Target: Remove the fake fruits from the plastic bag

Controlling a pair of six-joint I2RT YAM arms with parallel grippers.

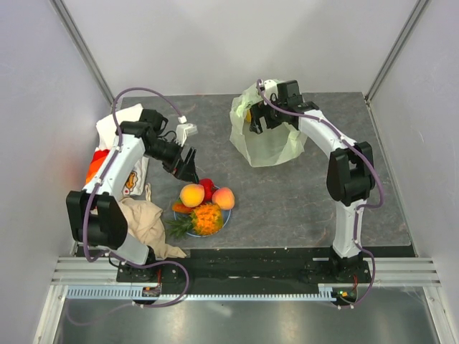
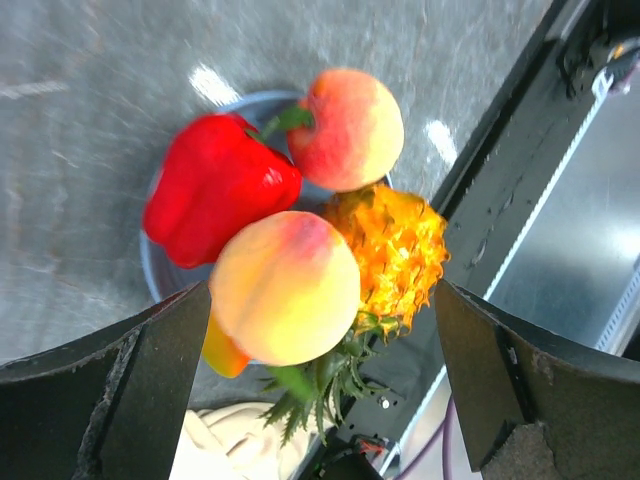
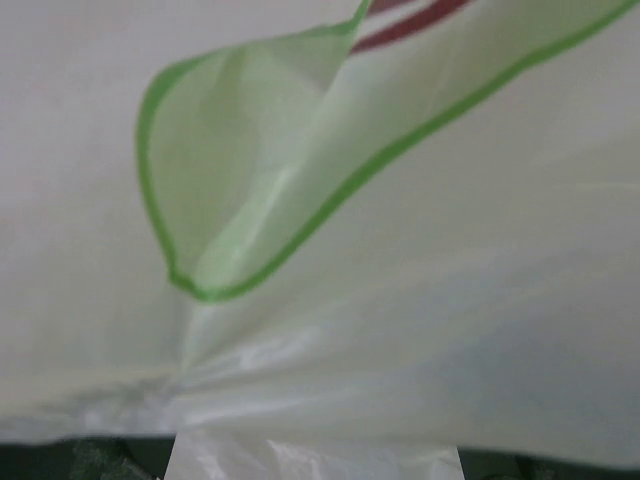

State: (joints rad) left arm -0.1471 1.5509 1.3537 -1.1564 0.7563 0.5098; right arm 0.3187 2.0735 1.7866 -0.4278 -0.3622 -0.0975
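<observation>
No word, number or brand can be read in any view. The plastic bag (image 3: 400, 300) carries a dark red curved printed band (image 3: 410, 25) near its top edge in the right wrist view, but it is blurred and forms no letter. The white cloth (image 1: 106, 132) at the left of the surface (image 1: 301, 201) shows an orange and red print (image 1: 97, 167), too small to read.

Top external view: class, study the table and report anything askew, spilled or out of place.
The pineapple lies on its side, its green crown sticking out over the rim of the plate. The beige cloth sits crumpled at the near-left edge of the table. Nothing looks spilled or damaged.
</observation>
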